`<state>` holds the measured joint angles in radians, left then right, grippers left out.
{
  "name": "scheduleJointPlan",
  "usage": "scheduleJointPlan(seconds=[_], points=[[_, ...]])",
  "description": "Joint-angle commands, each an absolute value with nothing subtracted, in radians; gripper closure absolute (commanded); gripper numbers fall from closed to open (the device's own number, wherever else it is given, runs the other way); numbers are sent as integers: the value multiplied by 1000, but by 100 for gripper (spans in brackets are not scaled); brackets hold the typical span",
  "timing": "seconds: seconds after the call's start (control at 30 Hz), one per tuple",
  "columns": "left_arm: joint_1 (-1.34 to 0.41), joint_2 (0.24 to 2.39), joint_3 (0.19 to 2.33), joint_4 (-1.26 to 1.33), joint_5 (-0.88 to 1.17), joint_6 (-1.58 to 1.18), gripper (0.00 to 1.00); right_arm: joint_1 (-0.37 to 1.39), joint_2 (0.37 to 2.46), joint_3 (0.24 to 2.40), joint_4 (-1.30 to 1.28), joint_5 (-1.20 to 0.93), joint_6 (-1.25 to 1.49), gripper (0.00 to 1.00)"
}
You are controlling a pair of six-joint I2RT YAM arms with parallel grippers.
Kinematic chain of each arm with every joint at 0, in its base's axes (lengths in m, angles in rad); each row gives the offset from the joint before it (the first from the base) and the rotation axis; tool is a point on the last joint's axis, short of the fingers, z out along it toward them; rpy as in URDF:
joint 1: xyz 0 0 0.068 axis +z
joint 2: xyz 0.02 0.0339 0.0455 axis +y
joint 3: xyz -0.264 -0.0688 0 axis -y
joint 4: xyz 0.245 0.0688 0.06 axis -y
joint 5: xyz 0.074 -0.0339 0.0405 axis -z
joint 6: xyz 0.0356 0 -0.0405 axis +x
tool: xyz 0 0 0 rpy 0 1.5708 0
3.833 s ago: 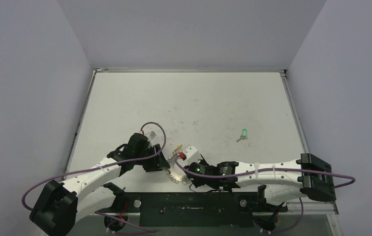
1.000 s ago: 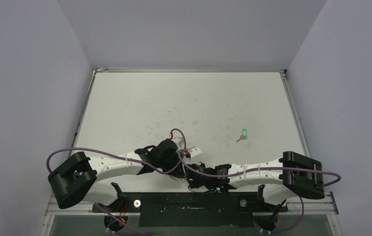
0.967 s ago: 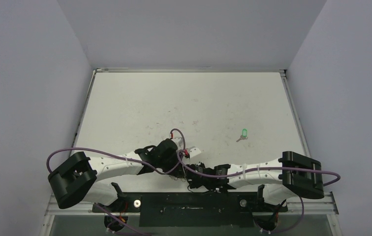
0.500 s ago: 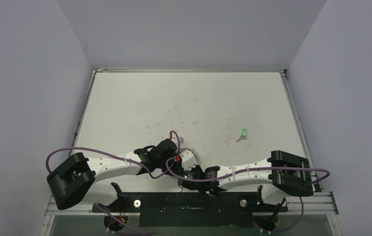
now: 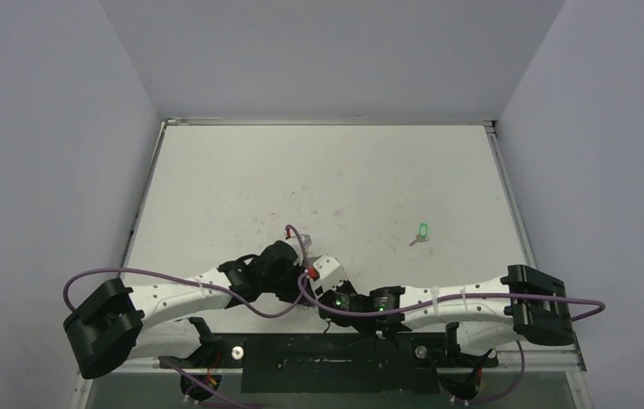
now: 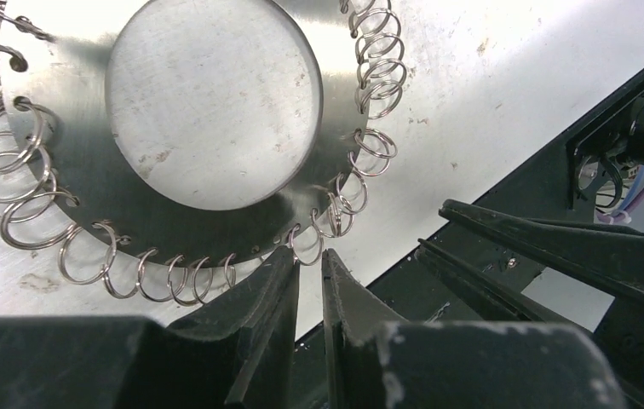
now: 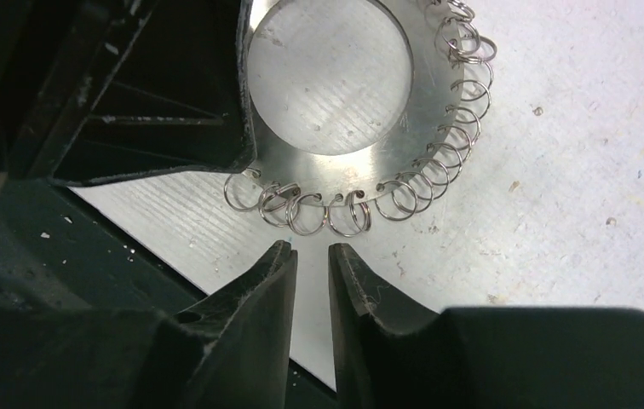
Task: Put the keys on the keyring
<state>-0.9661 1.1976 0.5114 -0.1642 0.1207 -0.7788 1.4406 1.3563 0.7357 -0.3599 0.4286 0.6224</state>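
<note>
The keyring, a flat silvery disc with an open centre and a fringe of wire loops, lies on the white table near the front edge. My left gripper sits at its rim, jaws nearly together with the wire loops just beyond the tips. In the right wrist view the keyring lies just beyond my right gripper, whose jaws stand slightly apart with nothing between them. The left fingers cover the ring's left side there. From above, both grippers meet over the ring and hide it. A green key lies alone to the right.
The black mounting bar runs along the table's front edge right behind both grippers, seen also as a dark bar in the left wrist view. Purple cables loop off both arms. Grey walls enclose the table on three sides.
The right arm pushed left over the ring, then drew back right with its elbow swinging outward. The left arm shifted right, towards the middle. The green key has not moved.
</note>
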Motion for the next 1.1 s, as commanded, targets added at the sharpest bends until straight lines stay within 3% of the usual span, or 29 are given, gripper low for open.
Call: scheduleJointPlan(seconds=[0.0, 0.13, 0.43, 0.77, 1.07], points=[[-921, 1172, 501, -132, 156, -785, 84, 1457, 1314, 711, -251, 415, 484, 75], [-875, 1137, 484, -128, 200, -790, 82, 1464, 1264, 627, -115, 412, 321, 65], [-761, 1023, 427, -124, 276, -802, 80, 1496, 1098, 347, 332, 328, -118, 59], [-710, 971, 415, -136, 308, -804, 79, 1595, 1230, 331, 411, 362, -394, 61], [-695, 968, 419, -138, 325, -799, 78, 1652, 1392, 339, 496, 535, -425, 62]])
